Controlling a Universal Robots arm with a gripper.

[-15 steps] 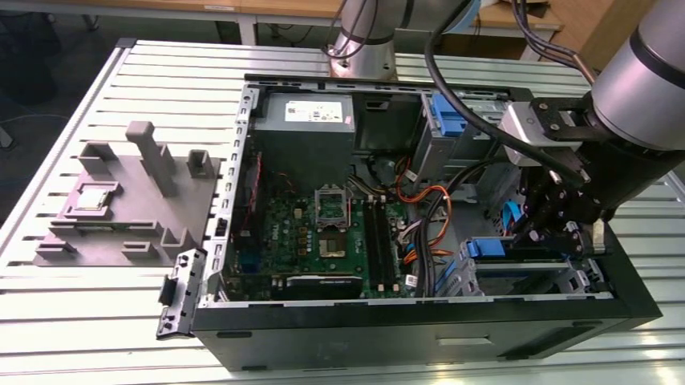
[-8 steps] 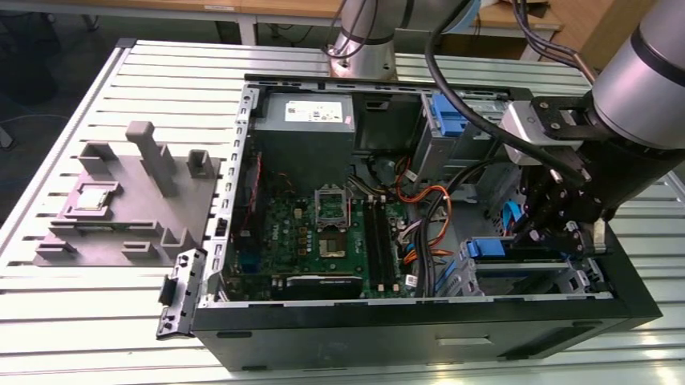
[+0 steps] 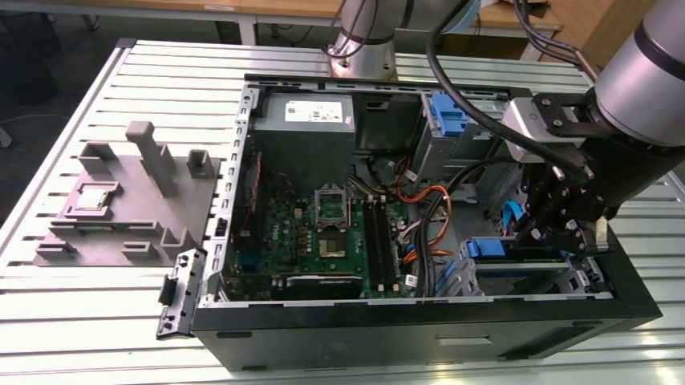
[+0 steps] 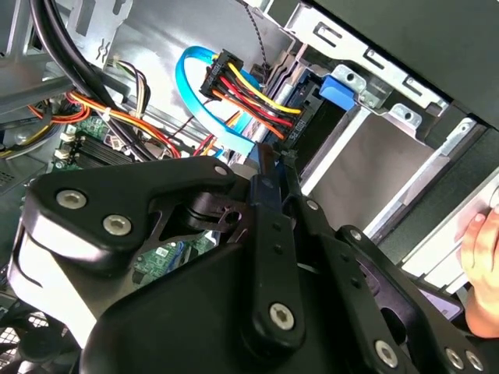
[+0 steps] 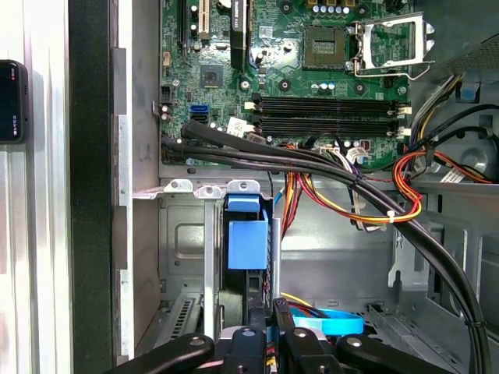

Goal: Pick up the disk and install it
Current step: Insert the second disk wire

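On the slatted metal tabletop (image 3: 128, 329) sits the open PC case (image 3: 428, 321), and we've got the claw (image 3: 559, 228) clenched on the blue-framed disk (image 5: 248, 243), edge-on in the drive bay (image 3: 524, 269), so it probably just needs seating.

Arm reaches down at exterior view's right, wrist bent. Gripper (image 3: 564, 233) points downward, fingers (image 4: 265, 204) drawn together, nearly touching, in both wrist views.
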